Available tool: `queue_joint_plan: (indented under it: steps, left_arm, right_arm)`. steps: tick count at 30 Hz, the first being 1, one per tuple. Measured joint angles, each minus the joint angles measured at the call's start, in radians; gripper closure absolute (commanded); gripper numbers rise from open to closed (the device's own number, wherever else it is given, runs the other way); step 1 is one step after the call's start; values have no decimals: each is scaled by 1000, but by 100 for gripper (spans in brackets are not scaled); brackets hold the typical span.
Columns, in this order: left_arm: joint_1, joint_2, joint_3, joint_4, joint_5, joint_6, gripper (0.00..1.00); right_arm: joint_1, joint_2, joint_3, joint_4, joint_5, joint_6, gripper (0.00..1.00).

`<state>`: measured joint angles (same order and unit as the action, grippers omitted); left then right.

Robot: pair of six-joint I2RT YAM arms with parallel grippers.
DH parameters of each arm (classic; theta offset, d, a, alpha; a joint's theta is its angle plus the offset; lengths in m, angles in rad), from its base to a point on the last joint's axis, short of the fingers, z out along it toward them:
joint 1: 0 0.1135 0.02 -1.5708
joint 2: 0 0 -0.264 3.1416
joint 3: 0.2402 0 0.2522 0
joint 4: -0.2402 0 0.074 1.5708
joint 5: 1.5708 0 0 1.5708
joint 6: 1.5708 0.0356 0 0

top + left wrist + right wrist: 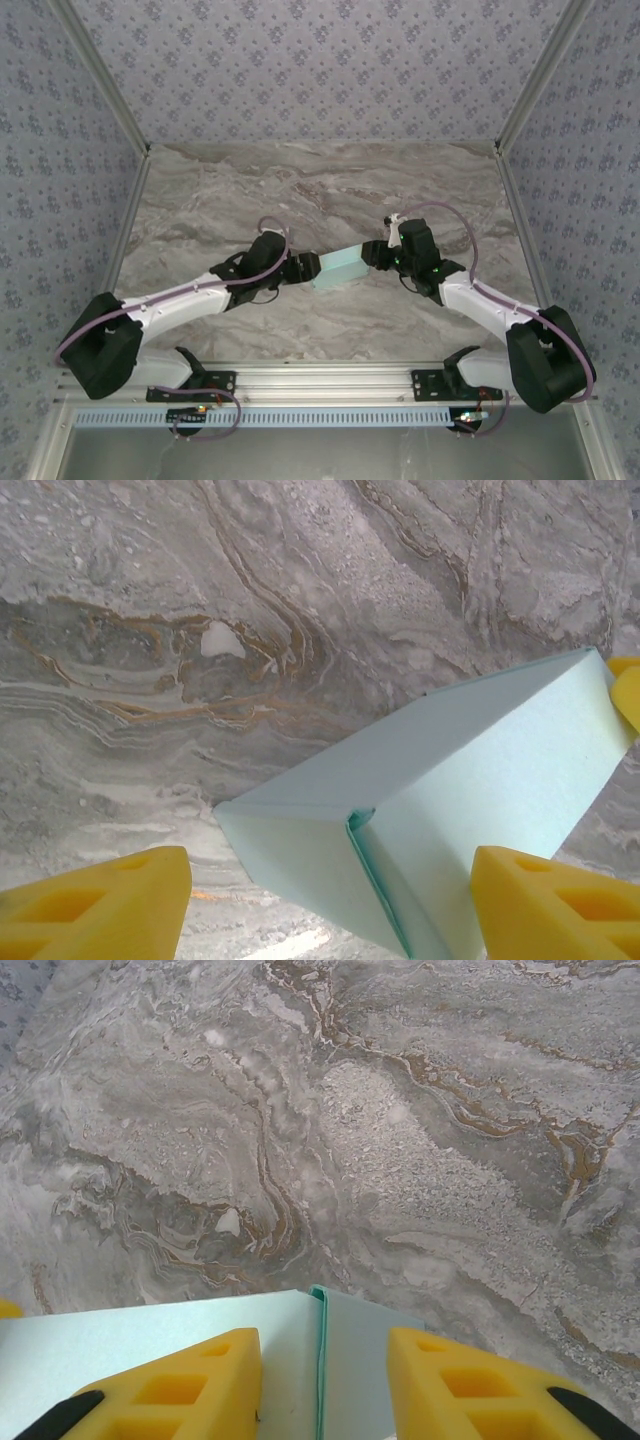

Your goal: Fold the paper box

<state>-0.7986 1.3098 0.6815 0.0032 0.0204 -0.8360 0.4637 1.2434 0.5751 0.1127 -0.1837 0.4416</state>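
- Paper box (340, 266) is showing as a formed, pale turquoise rectangular box over the middle of the marbled surface (320, 190), stretching between the two pincers with one end towards each.
- Left pincer (308, 268) is standing wide open at the box's near-left end. From the left wrist, its yellow fingers (110, 905) are flanking the box's (480, 780) end: one well clear of it, the other just beside its long face. Nothing is gripped between them.
- That end of the box is showing a folded-over flap with a darker turquoise seam running down it.
- Right pincer (372, 255) is meeting the opposite end. From the right wrist, its jaws are standing partway apart over the box's (150, 1345) pale face, which is spreading out past one finger, with a seam between the two.
- Whether the right pincer is clamping any part of the box cannot be told.
- A yellow fingertip (630, 695) of the right pincer is showing at the box's far end, seen from the left wrist.
- Whether the box is resting on the surface or lifted off it cannot be told.
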Motion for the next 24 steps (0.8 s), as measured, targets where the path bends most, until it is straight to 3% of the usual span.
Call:
queue_joint_plan:
  steps: [5, 15, 24]
  left_arm:
    - [0, -20, -28, 17, 21, -28, 30]
    - [0, -37, -71, 98, 50, -82, 57]
    - [0, -47, -155, 245, 77, -143, 68]
  right_arm:
    - [5, 1, 3, -2, 5, 0, 62]
    - [8, 8, 18, -21, 11, 0, 61]
    - [3, 20, 22, -30, -3, 0, 64]
